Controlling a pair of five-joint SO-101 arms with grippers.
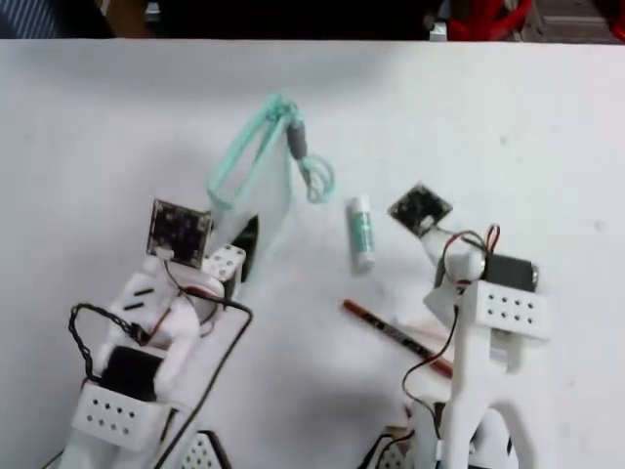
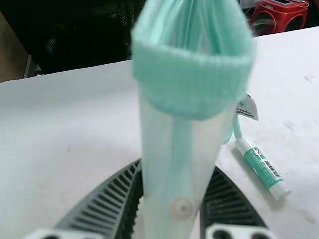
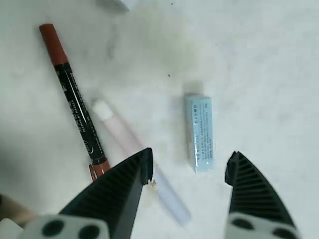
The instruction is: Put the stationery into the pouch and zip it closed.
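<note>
pouch (image 1: 256,186) left of glue stick (image 1: 360,233), pen (image 1: 391,332) before both

White table (image 1: 98,117) carries glue stick (image 1: 361,233), marker (image 1: 389,331), eraser (image 3: 201,132).

bright, even light washes out the white table (image 1: 107,127) — shadows soft and faint, room (image 1: 293,18) behind dark.

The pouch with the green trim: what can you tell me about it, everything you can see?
The pouch is soft, see-through plastic edged with mint-green fabric trim, with a round snap near one end and a green cord loop and small white tag at the other. Its green-rimmed mouth looks open. It rests on the white table, one end clamped in the left gripper. Nothing else touches it.
</note>
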